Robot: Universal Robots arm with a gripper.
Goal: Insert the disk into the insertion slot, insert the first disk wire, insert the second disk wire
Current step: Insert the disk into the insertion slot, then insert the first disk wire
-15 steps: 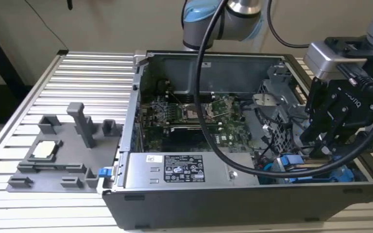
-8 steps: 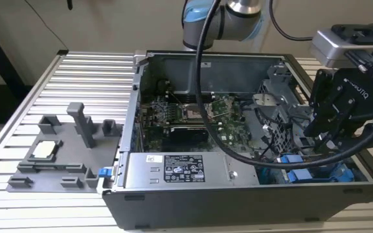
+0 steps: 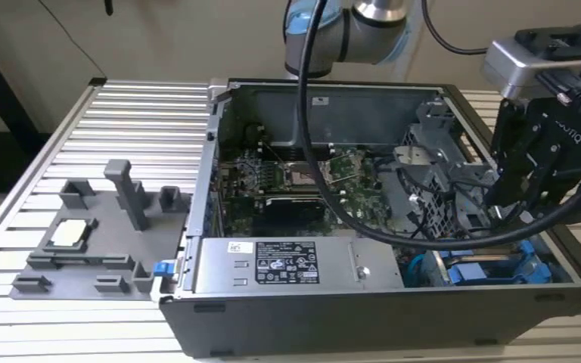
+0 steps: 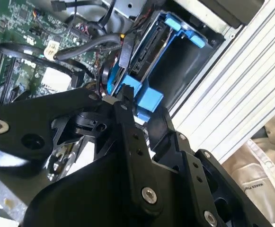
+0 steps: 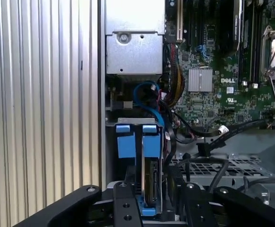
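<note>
Closest to the lens in the first wrist view, the gripper (image 5: 149, 184) is seen with its fingers (image 5: 126, 194) parted and nothing held between them. The disk (image 5: 152, 182) stands on edge beyond the gap, seated in the insertion slot (image 5: 132, 122), with its blue carrier tabs (image 5: 125, 142) showing. Black cables (image 5: 194, 137) are draped loose just beside it.

In the second wrist view the fingers are poised near the blue carrier tabs. A black plug (image 4: 126, 52) lies against the disk's edge, and whether it is pushed home cannot be told.

In the exterior view the gripper hangs above the disk inside the computer case (image 3: 371, 318) on the ribbed worktop (image 3: 119, 128).

The first step is judged done, and both wires are judged outstanding.
</note>
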